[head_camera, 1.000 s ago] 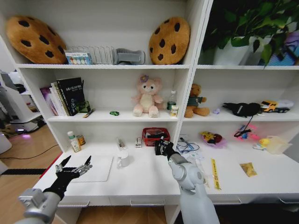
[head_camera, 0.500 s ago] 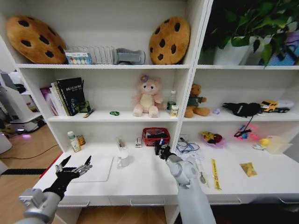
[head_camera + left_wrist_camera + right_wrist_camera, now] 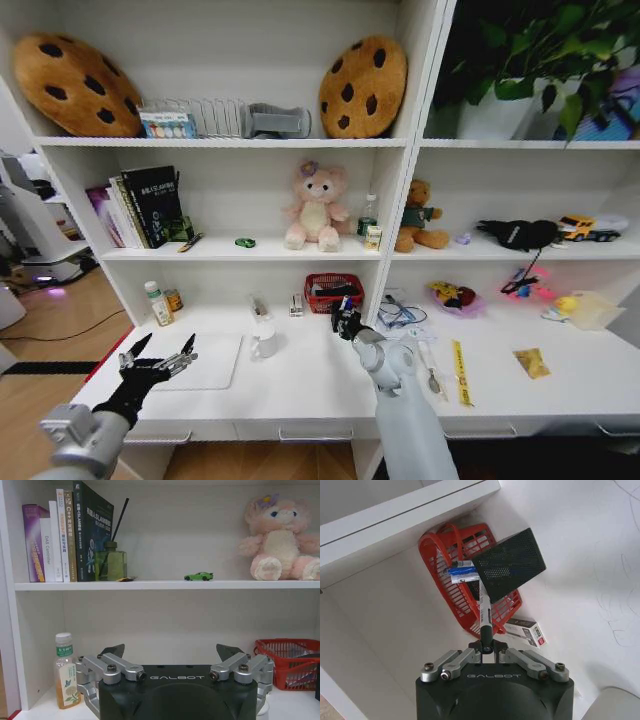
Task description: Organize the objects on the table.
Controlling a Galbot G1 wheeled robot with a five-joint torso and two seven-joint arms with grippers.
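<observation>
My right gripper (image 3: pixel 346 322) (image 3: pixel 487 648) is shut on a white-and-black pen (image 3: pixel 484 614). The pen points at the red basket (image 3: pixel 333 291) (image 3: pixel 446 577) at the back of the table (image 3: pixel 310 385). Its far end lies at the edge of a black mesh holder (image 3: pixel 511 564) standing in front of that basket. My left gripper (image 3: pixel 157 356) (image 3: pixel 170 652) hangs open over the near left corner, above a flat pale laptop (image 3: pixel 208 362). A small green toy car (image 3: pixel 245 242) (image 3: pixel 198 576) sits on the shelf above.
A white mug (image 3: pixel 265 343) stands beside the laptop, and a bottle (image 3: pixel 157 303) (image 3: pixel 66 671) sits at the back left. Glasses and cables (image 3: pixel 400 312), a spoon (image 3: pixel 431 376), a yellow strip (image 3: pixel 460 372) and a small packet (image 3: pixel 531 362) lie right of my right arm. A small box (image 3: pixel 526 631) lies beside the basket.
My right gripper has moved slightly left and toward the front, near the mesh holder. My left arm has not moved.
</observation>
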